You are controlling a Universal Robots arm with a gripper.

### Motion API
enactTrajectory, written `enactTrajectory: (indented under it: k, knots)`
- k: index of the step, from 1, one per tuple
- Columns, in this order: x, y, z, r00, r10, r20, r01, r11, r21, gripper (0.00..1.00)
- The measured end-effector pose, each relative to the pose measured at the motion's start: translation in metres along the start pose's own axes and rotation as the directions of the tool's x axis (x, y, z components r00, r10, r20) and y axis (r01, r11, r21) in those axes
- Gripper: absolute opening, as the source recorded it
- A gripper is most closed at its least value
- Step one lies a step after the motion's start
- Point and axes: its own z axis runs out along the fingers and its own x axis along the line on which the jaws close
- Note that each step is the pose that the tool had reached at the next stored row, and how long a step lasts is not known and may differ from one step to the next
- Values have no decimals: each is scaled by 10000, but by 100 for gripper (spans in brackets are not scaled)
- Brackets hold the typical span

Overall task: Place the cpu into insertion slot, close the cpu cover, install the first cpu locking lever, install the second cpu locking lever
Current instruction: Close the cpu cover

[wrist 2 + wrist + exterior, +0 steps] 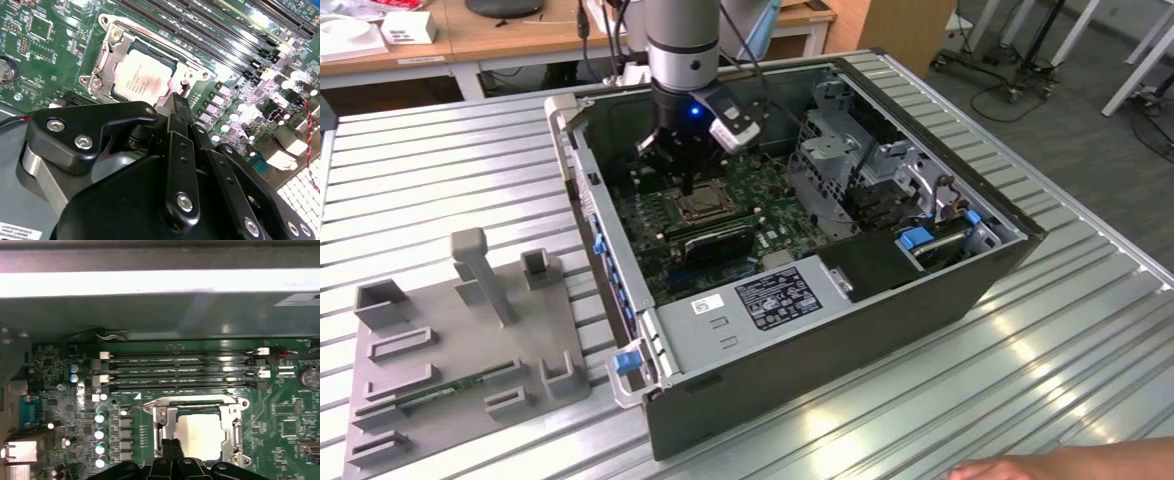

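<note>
Ribbed metal table point(440, 170) carries an open computer case point(827, 370), with a grey moulded tray point(440, 350) at the exterior view's left and a person's hand point(1047, 468) at the near edge. The arm reaches down into the case, and its gripper point(686, 185) hangs just over the insertion slot point(698, 205) on the green circuit board point(280, 410). In both wrist views the cpu point(142, 80) point(200, 432) sits in that slot, its pale top showing through the cpu cover point(107, 55) point(161, 422), which lies flat around it. The gripper point(181, 102) point(171, 446) has its fingers drawn together with nothing visible between them, its tips at the socket's edge nearest the row of capacitors.
</note>
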Motion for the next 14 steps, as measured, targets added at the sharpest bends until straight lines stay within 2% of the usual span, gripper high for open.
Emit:
enactTrajectory:
  k: [11,14]
  knots:
    - [-264,11,10,10000,0,0,0,10000,0,11]
    - [-282,11,11,10000,1,0,-1,10000,0,11]
